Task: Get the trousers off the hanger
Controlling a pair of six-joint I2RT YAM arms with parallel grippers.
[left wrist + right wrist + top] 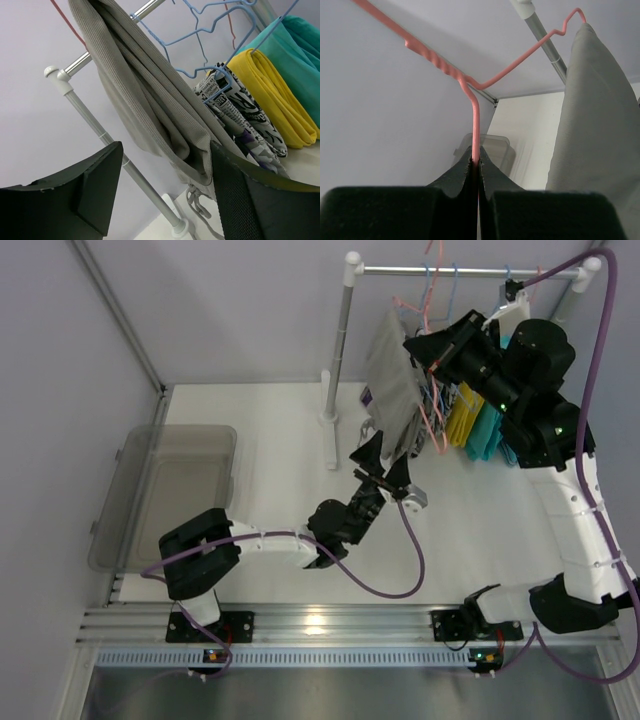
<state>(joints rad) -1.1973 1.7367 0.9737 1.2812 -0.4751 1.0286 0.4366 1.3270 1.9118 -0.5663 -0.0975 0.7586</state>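
Observation:
Grey ribbed trousers (pixel 393 388) hang folded over a pink wire hanger (pixel 476 120), held out in front of the rack. My right gripper (pixel 478 161) is shut on one of the hanger's shoulder wires, with the trousers (pixel 592 130) draped to its left. In the top view the right gripper (pixel 432 350) sits high beside the trousers' top. My left gripper (pixel 386 473) is below, at the trousers' hanging end. Its jaws (pixel 167 187) stand open. The lower fold of the trousers (pixel 150 100) hangs between them, close against the right finger (pixel 260 200). A drawstring dangles beneath.
A white rack stands at the back with an upright pole (pixel 340 360) and a top rail (pixel 470 272). On it hang blue hangers (pixel 210 30) with yellow (pixel 272 95), teal (pixel 300 55) and black-and-white patterned (pixel 240 110) garments. A clear plastic bin (pixel 170 490) lies at the left.

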